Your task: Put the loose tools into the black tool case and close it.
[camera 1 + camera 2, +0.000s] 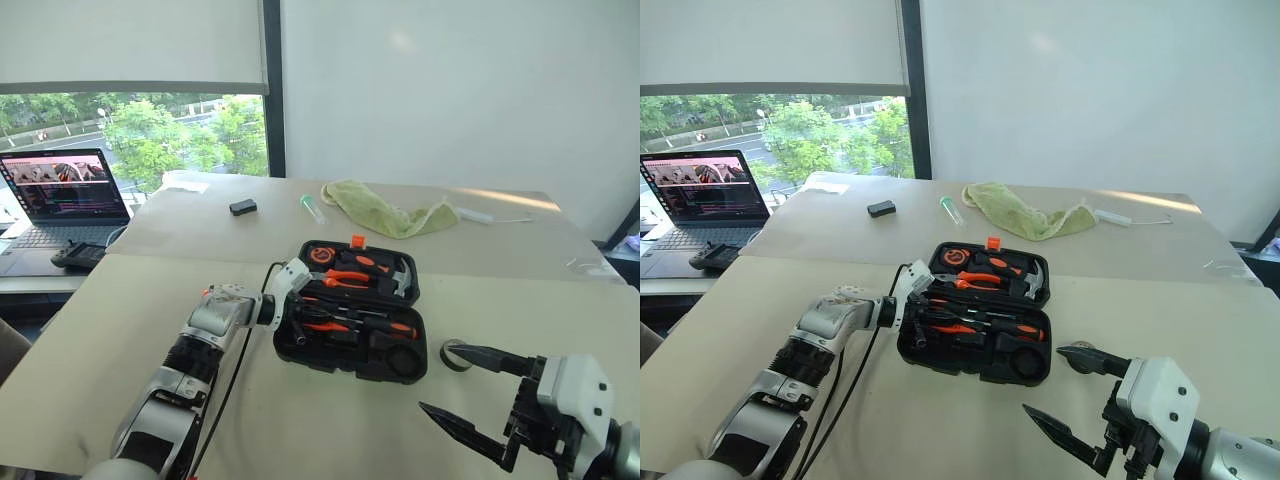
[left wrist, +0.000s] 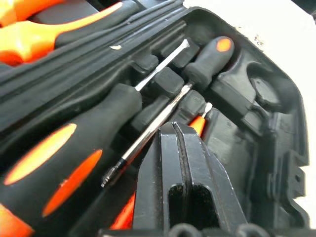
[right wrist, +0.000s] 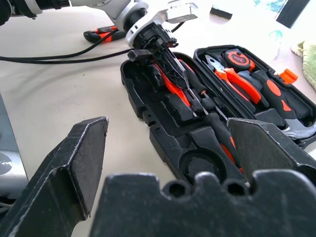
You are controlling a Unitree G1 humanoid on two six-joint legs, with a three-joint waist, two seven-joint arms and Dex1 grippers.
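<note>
The black tool case (image 1: pixel 345 368) lies open on the table, its far half holding pliers, a hammer and a tape measure. Two long screwdrivers (image 2: pixel 59 148) (image 2: pixel 210 57) lie in slots of the near half. My left gripper (image 1: pixel 300 335) is shut with nothing between its fingers, its tips down in that half over the small orange screwdriver (image 2: pixel 198 123). The grey tape ring (image 1: pixel 457 355) rests on the table right of the case. My right gripper (image 1: pixel 441 377) hangs open just in front of the ring, empty. A black-and-orange utility knife (image 3: pixel 101 34) lies on the table beyond my left arm.
A laptop (image 1: pixel 65 190) and a black controller (image 1: pixel 78 257) sit at the far left. A small black box (image 1: pixel 242 207), a clear tube (image 1: pixel 312 208) and a green cloth (image 1: pixel 385 215) lie on the far table. A black cable trails beside my left arm.
</note>
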